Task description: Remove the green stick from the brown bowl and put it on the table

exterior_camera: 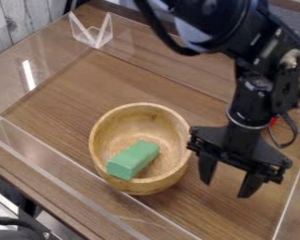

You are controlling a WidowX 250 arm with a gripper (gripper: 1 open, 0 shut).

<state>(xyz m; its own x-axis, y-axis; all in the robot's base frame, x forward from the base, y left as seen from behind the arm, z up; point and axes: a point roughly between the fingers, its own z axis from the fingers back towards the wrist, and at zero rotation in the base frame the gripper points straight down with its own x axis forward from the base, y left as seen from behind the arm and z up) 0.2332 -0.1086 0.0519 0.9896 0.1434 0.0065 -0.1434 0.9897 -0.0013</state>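
Note:
The green stick lies inside the brown bowl, toward its front left. The bowl rests on the table near the front acrylic wall. My gripper points straight down just right of the bowl, its two black fingers spread apart with nothing between them. Its fingertips hang close above the tabletop, beside the bowl's right rim and apart from the stick.
Low clear acrylic walls border the table at front, left and back. A clear folded stand sits at the back left. A bit of red shows behind the arm at the right edge.

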